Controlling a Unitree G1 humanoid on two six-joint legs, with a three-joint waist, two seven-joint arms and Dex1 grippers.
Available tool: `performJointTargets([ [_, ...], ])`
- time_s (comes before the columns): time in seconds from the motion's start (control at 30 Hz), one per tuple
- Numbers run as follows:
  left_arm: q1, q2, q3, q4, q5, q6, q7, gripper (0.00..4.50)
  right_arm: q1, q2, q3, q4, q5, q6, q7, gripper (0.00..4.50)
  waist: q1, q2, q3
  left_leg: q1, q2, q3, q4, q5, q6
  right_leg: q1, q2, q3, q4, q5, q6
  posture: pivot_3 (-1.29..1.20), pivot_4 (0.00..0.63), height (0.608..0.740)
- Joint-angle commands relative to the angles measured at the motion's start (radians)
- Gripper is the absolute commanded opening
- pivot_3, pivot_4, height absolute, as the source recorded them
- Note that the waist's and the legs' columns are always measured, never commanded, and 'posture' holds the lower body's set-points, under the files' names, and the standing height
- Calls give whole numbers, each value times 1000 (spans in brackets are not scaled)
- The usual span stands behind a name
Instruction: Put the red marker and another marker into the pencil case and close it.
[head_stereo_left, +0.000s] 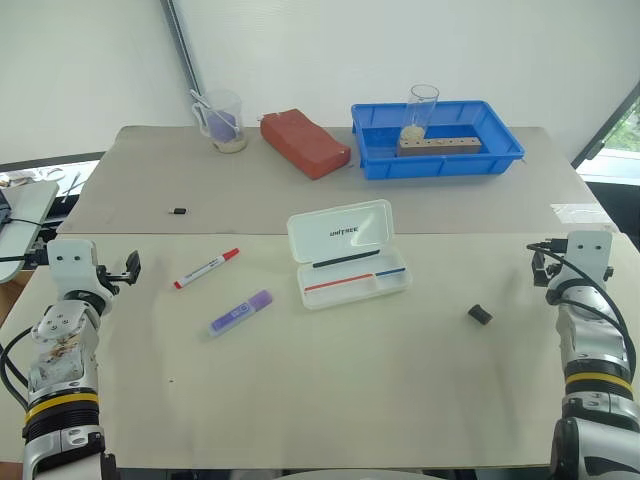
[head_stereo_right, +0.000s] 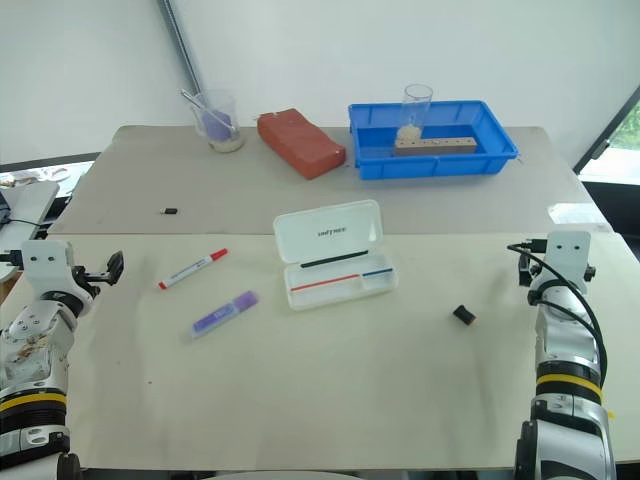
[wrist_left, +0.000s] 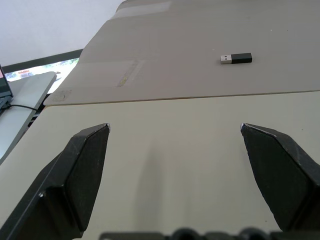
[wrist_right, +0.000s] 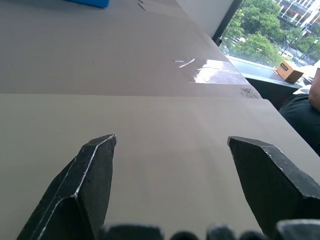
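Left pincer (wrist_left: 172, 150): fingers spread wide, nothing between them, held over the left edge of the tabletop (head_stereo_left: 330, 400). A small black USB dongle (wrist_left: 236, 58) lies ahead of it on the far board.

Right pincer (wrist_right: 170, 160): fingers likewise spread wide and empty, held over the right edge of the tabletop. A person's dark sleeve shows off to its side, beyond the table edge.

Red marker (head_stereo_left: 206, 268): lies flat on the tabletop, right of the left pincer and apart from it, red cap pointing toward the case.

Purple highlighter (head_stereo_left: 241, 312): lies flat just nearer than the red marker, roughly parallel to it, not touching it.

Pencil case (head_stereo_left: 350, 253): sits at the centre of the tabletop, lid open and tilted back. Inside the tray lie a thin black pen and a thin red-and-blue pen (head_stereo_left: 391, 271). Both markers are outside the case, to its left.

A small black object (head_stereo_left: 480, 315) lies between the case and the right pincer.

Far side: a beaker (head_stereo_left: 222, 120) with a spoon, a red brick-like block (head_stereo_left: 304, 142), and a blue tray (head_stereo_left: 436, 160) holding a glass and a wooden block.
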Motion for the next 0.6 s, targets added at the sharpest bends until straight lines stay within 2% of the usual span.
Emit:
performJointTargets([
  [0.03,4,31,27,-51,-5,-8,-9,4452,-18,-20,-16,-23,3,-26,0,3941,0,0,0,0,0,0,0,0,0,0,0,0,0,0,0,0,150,740],
  [0.13,6,40,34,-107,-28,6,-33,4452,-27,-38,-5,-36,-4,-30,23,3941,0,0,0,0,0,0,0,0,0,0,0,0,0,0,0,0,150,740],
  [0.27,14,90,-42,-286,-67,67,-187,4452,-39,-63,22,-109,22,-12,146,3941,0,0,1,0,0,0,0,0,0,0,0,0,0,0,0,0,150,740],
  [0.43,-113,182,-209,-471,-116,209,-383,4452,5,-117,73,-323,122,75,437,3941,8,2,2,-1,0,0,1,0,0,1,0,-2,0,0,0,0,150,740],
  [0.53,-218,156,-355,-524,-110,265,-456,4452,65,-145,108,-494,209,158,598,3941,13,3,2,-3,0,-2,2,0,0,1,1,-4,-1,0,1,0,150,740],
  [0.6,-284,94,-471,-532,-77,268,-480,4452,106,-161,138,-616,260,215,676,3941,20,5,1,-4,0,-4,2,0,0,2,1,-4,-2,0,1,0,150,740],
])
